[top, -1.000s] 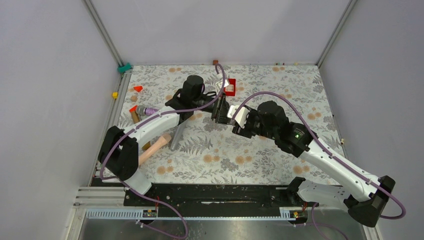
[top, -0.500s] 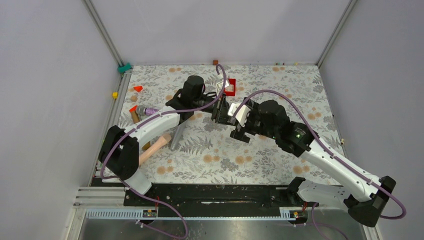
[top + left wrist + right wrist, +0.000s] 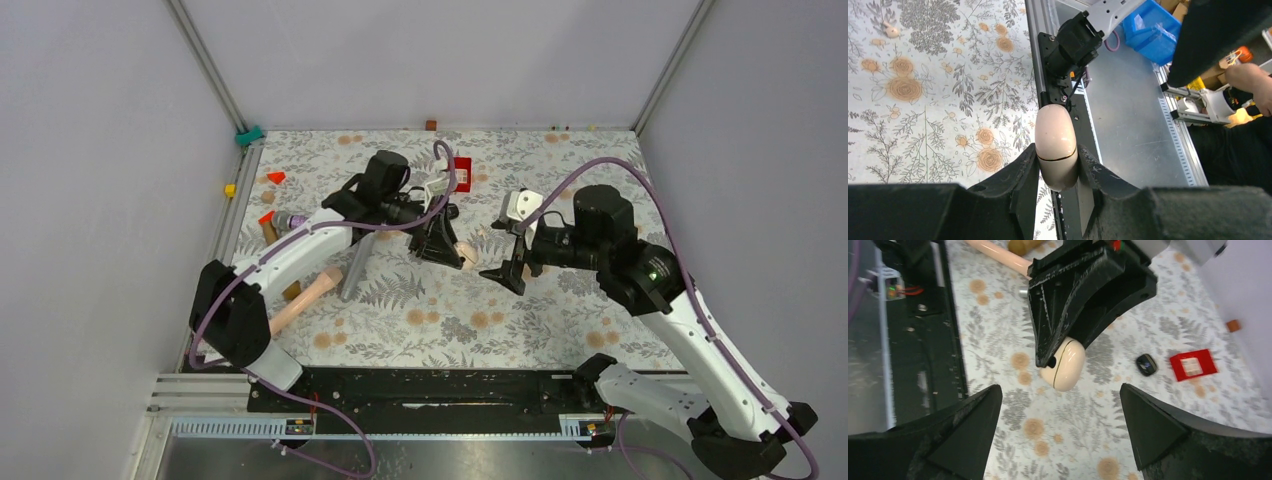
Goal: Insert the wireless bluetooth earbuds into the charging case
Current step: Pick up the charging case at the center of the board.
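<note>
A beige egg-shaped pod with a thin seam round it, the charging case (image 3: 1055, 140) by its look, is pinched between the fingers of my left gripper (image 3: 1058, 151), which is shut on it above the table. The top view shows that case (image 3: 466, 252) at the tip of the left gripper (image 3: 441, 243). My right gripper (image 3: 506, 254) hangs wide open a short way to its right, facing the case (image 3: 1064, 365) with nothing between its fingers (image 3: 1060, 388). A tiny beige stemmed thing (image 3: 892, 31), perhaps an earbud, lies on the table.
A small glossy black oval (image 3: 1146, 364) lies next to a red square box (image 3: 1193, 364). A beige cylinder (image 3: 305, 297), a grey bar (image 3: 352, 272), a purple tube (image 3: 292, 220) and red wedges (image 3: 275, 177) sit at the left. The black base rail (image 3: 420, 385) runs along the near edge.
My right gripper opened, let go of the beige case and drew back to the right. My left gripper shut on the case and now holds it alone.
</note>
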Motion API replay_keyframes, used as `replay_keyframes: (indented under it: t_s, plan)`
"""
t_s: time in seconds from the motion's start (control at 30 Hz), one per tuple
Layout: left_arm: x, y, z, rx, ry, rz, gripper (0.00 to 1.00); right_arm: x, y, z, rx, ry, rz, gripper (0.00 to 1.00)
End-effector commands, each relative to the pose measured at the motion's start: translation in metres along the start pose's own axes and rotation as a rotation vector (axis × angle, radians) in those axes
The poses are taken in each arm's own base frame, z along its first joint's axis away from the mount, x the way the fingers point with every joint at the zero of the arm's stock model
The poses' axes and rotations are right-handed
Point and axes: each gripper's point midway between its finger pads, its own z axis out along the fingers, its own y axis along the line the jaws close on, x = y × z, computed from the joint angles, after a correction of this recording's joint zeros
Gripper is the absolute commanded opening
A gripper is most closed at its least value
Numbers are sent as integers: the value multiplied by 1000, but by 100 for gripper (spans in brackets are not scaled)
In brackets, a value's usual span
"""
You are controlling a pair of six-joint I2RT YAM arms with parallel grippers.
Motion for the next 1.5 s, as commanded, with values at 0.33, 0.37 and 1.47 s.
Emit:
replay_keyframes:
  t_s: [0.33,0.37,1.47]
  plan:
    - [-13,-48,-13,82,-2,241,0,-2,31,36,-387,-77,410,79]
    - [-12,-47,-12,84,0,237,0,0,31,39,-394,-80,419,78]
    - [-9,-29,-3,58,10,164,76,15,12,39,-232,-60,334,18]
